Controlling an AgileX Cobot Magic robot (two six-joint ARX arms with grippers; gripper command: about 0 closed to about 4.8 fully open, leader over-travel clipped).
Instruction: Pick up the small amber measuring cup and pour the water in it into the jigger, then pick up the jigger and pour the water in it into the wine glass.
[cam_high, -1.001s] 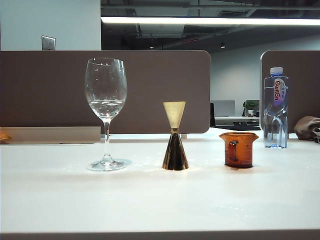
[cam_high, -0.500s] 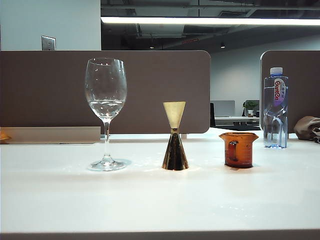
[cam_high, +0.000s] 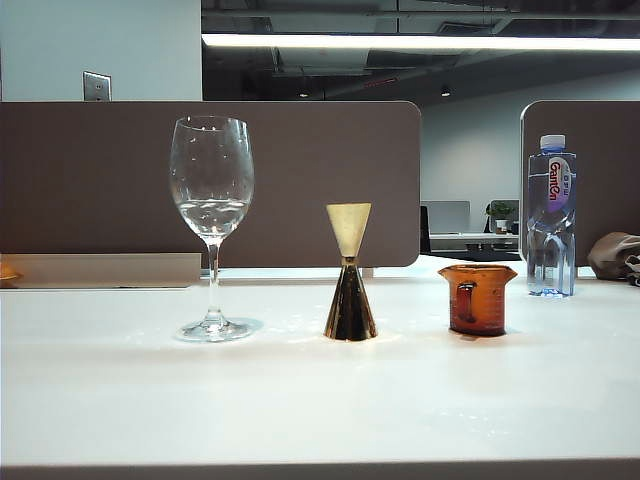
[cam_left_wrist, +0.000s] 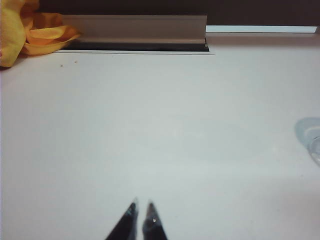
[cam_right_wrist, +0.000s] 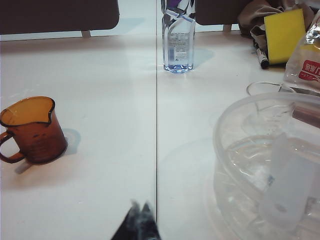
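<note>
The wine glass (cam_high: 211, 200) stands at the left of the white table (cam_high: 320, 410), with clear water (cam_high: 211, 214) low in its bowl. The gold jigger (cam_high: 350, 280) stands upright in the middle. To its right sits the small amber measuring cup (cam_high: 478, 298), handle toward the camera. Neither gripper shows in the exterior view. My left gripper (cam_left_wrist: 141, 204) hangs shut over bare table, the wine glass's foot (cam_left_wrist: 312, 137) off at the frame's edge. My right gripper (cam_right_wrist: 140, 204) is shut and holds nothing, well apart from the amber cup (cam_right_wrist: 31, 131).
A clear plastic water bottle (cam_high: 551, 215) stands at the back right, also the bottle (cam_right_wrist: 178, 35) in the right wrist view. A large clear plastic bowl (cam_right_wrist: 235, 150) sits close to my right gripper, with a yellow sponge (cam_right_wrist: 284, 27) behind it. A yellow cloth (cam_left_wrist: 30, 32) lies by the partition.
</note>
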